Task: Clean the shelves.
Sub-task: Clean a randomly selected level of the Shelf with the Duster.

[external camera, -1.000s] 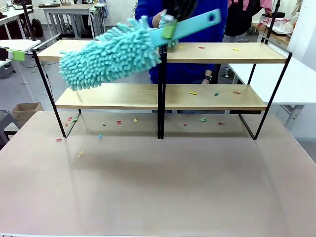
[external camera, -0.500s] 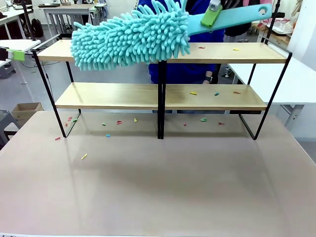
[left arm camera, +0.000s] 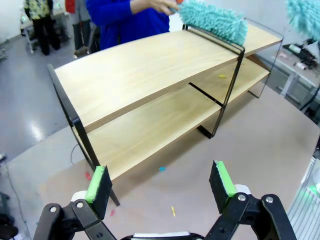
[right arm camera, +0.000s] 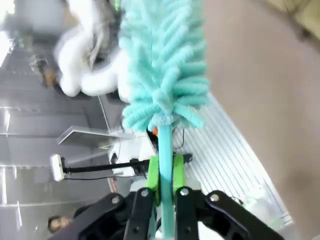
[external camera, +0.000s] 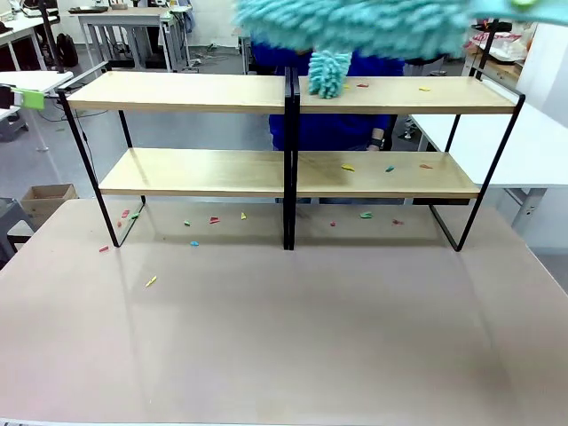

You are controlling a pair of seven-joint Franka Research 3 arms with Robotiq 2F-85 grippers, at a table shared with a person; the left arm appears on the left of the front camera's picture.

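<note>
Grip on right gripper (right arm camera: 166, 172): green pads (right arm camera: 153, 174) clamped tight on both sides of the flat teal handle of the duster (right arm camera: 162, 65). Carries it with the fluffy head pointing away from the wrist, picture motion-blurred. In front view, shows as a blurred teal streak along the top edge, above the shelves (external camera: 177, 93), with a second duster, held by the person, at the right unit's top board near the centre posts. Contact with the board: cannot tell.

Left gripper (left arm camera: 160, 182): jaws spread wide, nothing between them. Hovers over the table (left arm camera: 260, 135), facing the left end of the shelves.

Left wrist view also catches a teal fluffy head over the top board at the join of the two units, close to the person's hand (left arm camera: 160, 6), plus another teal tuft at the upper right corner. Not the same duster.

Shelves: two units end to end across the far part of the table, two wood tiers each, black frames. Left unit boards bare. Right unit: small coloured scraps (external camera: 361, 86) on both tiers. More scraps on the table under and just in front of the shelves. Person in blue top (external camera: 337, 124) behind the shelves, at the far side.
</note>
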